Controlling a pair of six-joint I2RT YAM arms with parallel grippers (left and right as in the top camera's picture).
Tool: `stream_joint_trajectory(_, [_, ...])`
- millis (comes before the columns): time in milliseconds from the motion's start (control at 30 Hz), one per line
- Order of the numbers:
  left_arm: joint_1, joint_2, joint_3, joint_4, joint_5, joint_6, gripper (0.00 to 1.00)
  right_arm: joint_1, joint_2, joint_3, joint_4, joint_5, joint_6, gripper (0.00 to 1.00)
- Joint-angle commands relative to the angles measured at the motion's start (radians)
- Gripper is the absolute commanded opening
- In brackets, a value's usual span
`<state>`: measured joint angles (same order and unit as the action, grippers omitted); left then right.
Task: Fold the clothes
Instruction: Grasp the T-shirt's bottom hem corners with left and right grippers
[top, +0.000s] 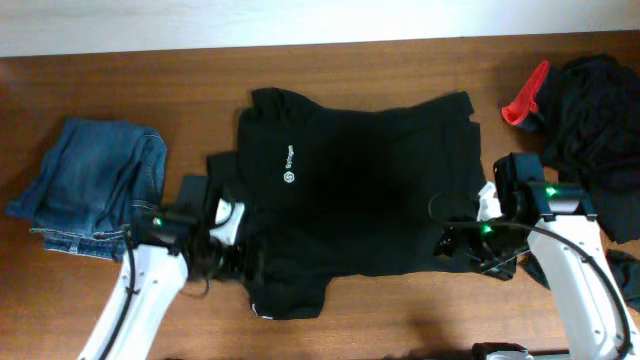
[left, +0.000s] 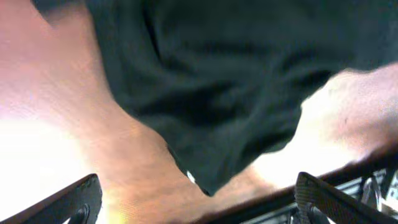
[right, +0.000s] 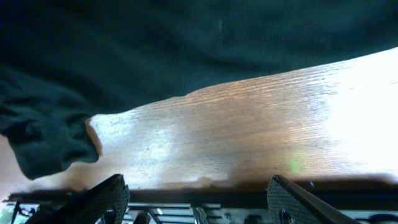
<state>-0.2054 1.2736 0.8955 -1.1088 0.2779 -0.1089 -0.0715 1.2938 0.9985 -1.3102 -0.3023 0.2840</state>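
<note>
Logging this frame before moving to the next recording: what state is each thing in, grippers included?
Large black short-sleeved fabric shirt: spread out, white logo up, not yet folded.
Blue denim jeans: folded, lying left of the shirt.
Dark fabric pile: crumpled in a heap, unfolded.
Left gripper: open, holding nothing.
Right gripper: open, holding nothing.

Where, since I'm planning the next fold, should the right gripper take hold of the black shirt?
Probably at the flat lower edge of the black shirt, nearest the open right gripper. Come low from the near side of the table: the rest lies flat, and so does the cloth here.
</note>
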Motion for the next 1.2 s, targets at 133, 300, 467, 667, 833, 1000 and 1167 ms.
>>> stream_joint_trajectory(133, [0.000, -0.032, -0.210, 0.066, 0.152, -0.072, 0.92, -0.008, -0.018, -0.033, 0.043, -0.024, 0.016, 0.77])
stream_joint_trajectory(300, [0.000, -0.032, -0.308, 0.149, 0.185, -0.081, 0.92, -0.008, -0.018, -0.033, 0.043, -0.024, 0.013, 0.77])
stream_joint_trajectory(467, [0.000, -0.032, -0.369, 0.187, 0.204, -0.076, 0.91, -0.008, -0.018, -0.033, 0.045, -0.024, 0.013, 0.77])
stream_joint_trajectory(667, [0.000, -0.032, -0.419, 0.309, 0.254, -0.074, 0.89, -0.008, -0.018, -0.033, 0.051, -0.024, 0.012, 0.77])
stream_joint_trajectory(833, [0.000, -0.032, -0.419, 0.349, 0.253, -0.112, 0.89, -0.008, -0.018, -0.033, 0.052, -0.024, 0.009, 0.77])
stream_joint_trajectory(1000, [0.000, -0.032, -0.419, 0.413, 0.253, -0.171, 0.89, -0.008, -0.018, -0.033, 0.051, -0.024, 0.009, 0.77])
stream_joint_trajectory(1167, [0.000, -0.032, -0.419, 0.404, 0.257, -0.171, 0.69, -0.008, -0.018, -0.033, 0.052, -0.024, 0.009, 0.77])
